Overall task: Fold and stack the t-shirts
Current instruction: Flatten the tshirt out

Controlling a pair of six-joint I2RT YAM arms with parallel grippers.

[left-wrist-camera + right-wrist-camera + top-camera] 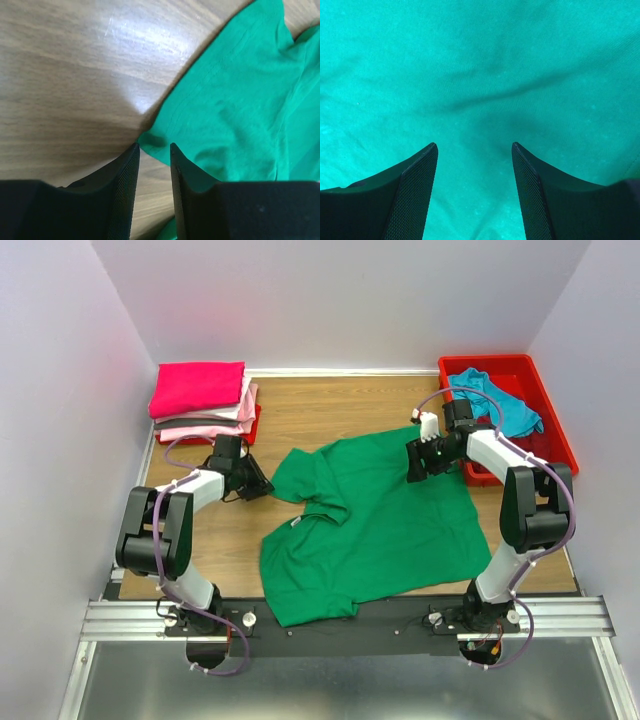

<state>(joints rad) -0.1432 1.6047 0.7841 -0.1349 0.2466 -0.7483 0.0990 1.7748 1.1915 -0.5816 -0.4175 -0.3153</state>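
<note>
A bright green t-shirt [370,525] lies spread out and wrinkled in the middle of the wooden table. My left gripper [262,485] is low at the shirt's left sleeve. In the left wrist view its jaws [154,146] stand narrowly apart, with bare wood between them and the sleeve corner [220,110] just at the tips. My right gripper [415,462] hovers over the shirt's far right part. It is open [474,145] with only green cloth [480,75] beneath it. Folded shirts are stacked at the back left: hot pink [197,387] on top, light pink [215,427] under it.
A red plastic bin [553,430] stands at the back right with a teal shirt [500,402] crumpled in it. A dark red layer [255,428] shows at the bottom of the folded stack. White walls close in the table on three sides.
</note>
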